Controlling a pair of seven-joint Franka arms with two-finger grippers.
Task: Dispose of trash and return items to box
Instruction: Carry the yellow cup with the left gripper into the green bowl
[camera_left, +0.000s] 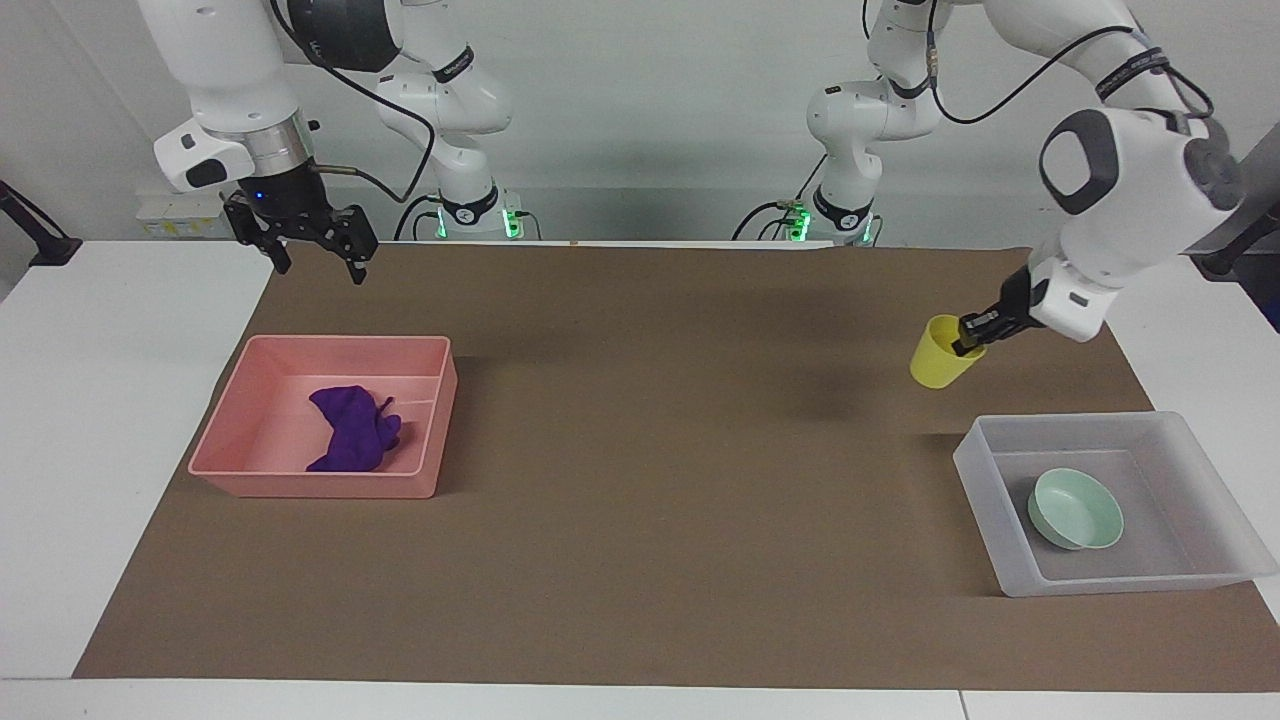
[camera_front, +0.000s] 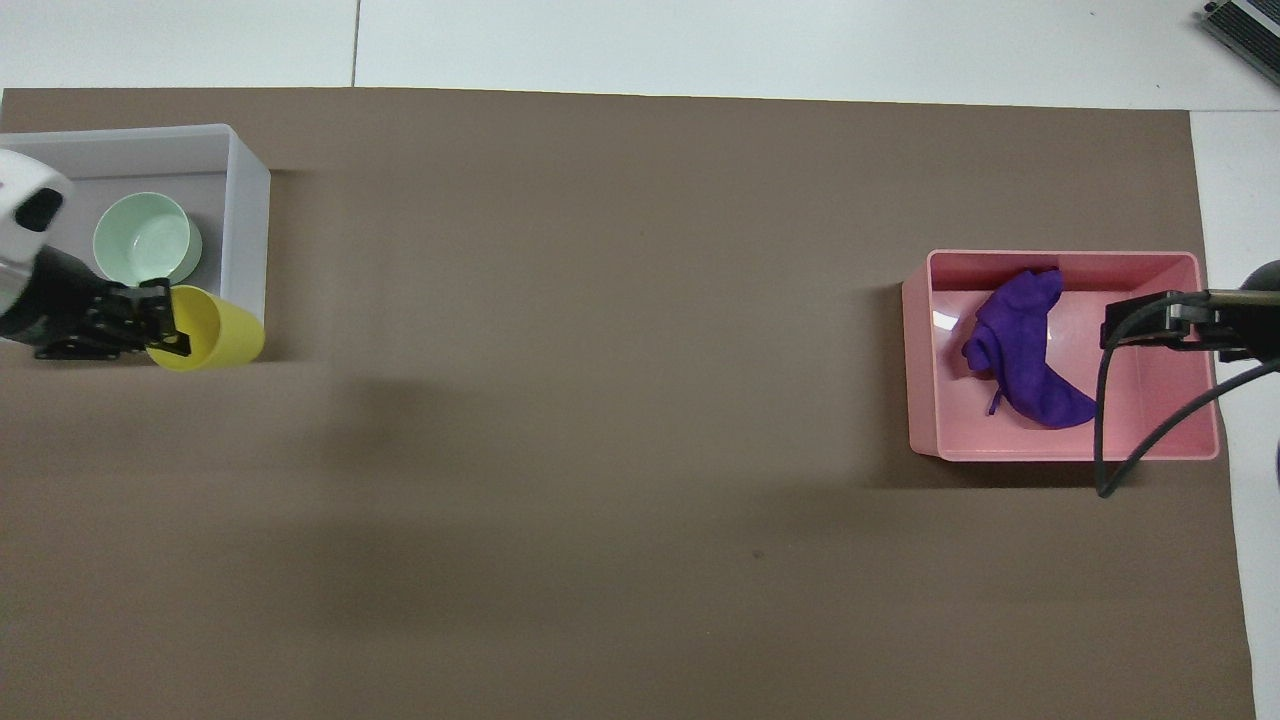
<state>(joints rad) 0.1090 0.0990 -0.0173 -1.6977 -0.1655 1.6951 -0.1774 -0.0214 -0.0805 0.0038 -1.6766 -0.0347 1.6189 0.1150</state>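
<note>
My left gripper (camera_left: 970, 337) is shut on the rim of the yellow cup (camera_left: 938, 354) and holds it tilted in the air, over the mat by the edge of the translucent box (camera_left: 975, 472) that is nearer to the robots. In the overhead view the cup (camera_front: 212, 341) and the left gripper (camera_front: 160, 320) overlap that edge of the box (camera_front: 252, 200). The mint-green bowl (camera_left: 1076, 509) (camera_front: 143, 238) lies in the box. The purple cloth (camera_left: 350, 430) (camera_front: 1020, 355) lies in the pink tray (camera_left: 320, 486) (camera_front: 920, 360). My right gripper (camera_left: 315, 250) is open and empty, raised over the tray.
A brown mat (camera_left: 650, 450) covers most of the white table. The box stands at the left arm's end of the table, the pink tray at the right arm's end. The right arm's cable (camera_front: 1105, 420) hangs over the tray in the overhead view.
</note>
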